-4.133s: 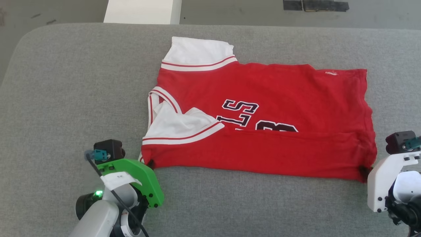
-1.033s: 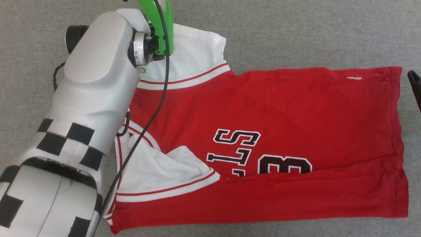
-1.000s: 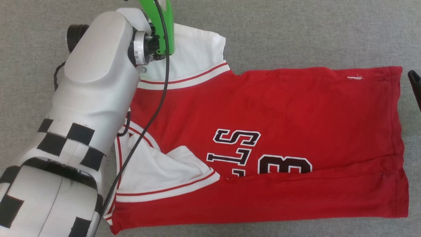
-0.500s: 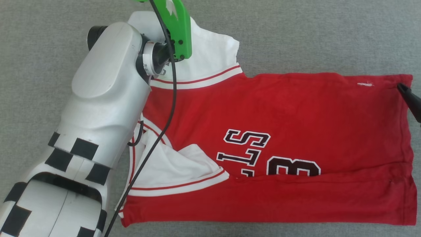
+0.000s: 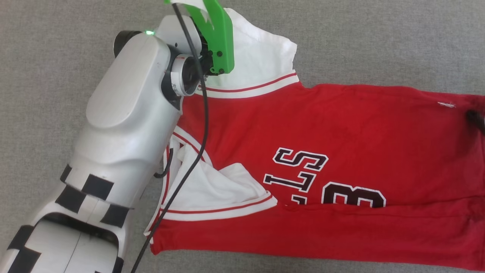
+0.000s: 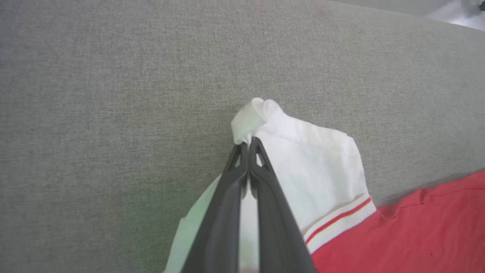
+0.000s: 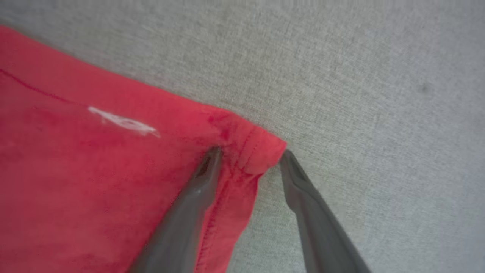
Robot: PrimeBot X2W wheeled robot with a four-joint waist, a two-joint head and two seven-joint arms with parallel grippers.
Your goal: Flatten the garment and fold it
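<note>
The garment (image 5: 341, 125), a red jersey with white sleeves and black lettering, lies spread on the grey surface with its near edge folded up over the numbers. My left arm (image 5: 125, 113) reaches across it to the far white sleeve (image 6: 314, 159). My left gripper (image 6: 248, 143) is shut on that sleeve's outer corner, and the cloth curls up just past the tips. My right gripper (image 7: 250, 153) is open astride the garment's far hem corner (image 7: 261, 148). One of its fingers (image 7: 206, 170) rests on the red cloth and the other sits on the bare surface beside it.
Grey padded fabric (image 5: 57, 57) stretches all around the garment. The near white sleeve (image 5: 212, 189) lies folded inward onto the chest. A black cable (image 5: 201, 125) hangs from my left wrist across the shirt's collar side.
The head camera has shifted, so the shirt sits further right in its view. My left gripper closed on the sleeve corner. My right finger moved from beside the hem onto its corner.
</note>
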